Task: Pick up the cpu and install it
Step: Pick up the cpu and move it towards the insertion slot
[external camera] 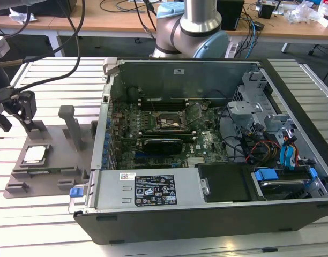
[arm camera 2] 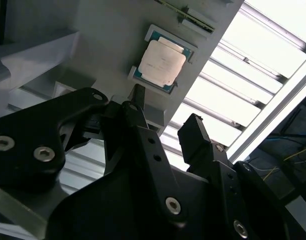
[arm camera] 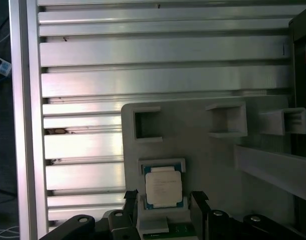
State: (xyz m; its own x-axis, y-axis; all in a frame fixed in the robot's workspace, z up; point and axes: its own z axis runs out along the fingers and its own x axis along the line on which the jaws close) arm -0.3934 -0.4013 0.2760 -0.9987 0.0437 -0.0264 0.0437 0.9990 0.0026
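An open computer case (external camera: 207, 219) lies on a slatted metal table (external camera: 46, 227), beside a grey holder tray (external camera: 51, 181).

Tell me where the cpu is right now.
The cpu lies flat in its recess on the grey fixture at the exterior view's left, beside the open computer case; the gripper hangs near it, jaws apart.

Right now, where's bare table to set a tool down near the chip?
Bare table lies between the tray and the table's near edge in the exterior view, and behind the tray, under hanging cables. Crowded: the tray, where the open gripper hovers near the chip, and inside the computer case.
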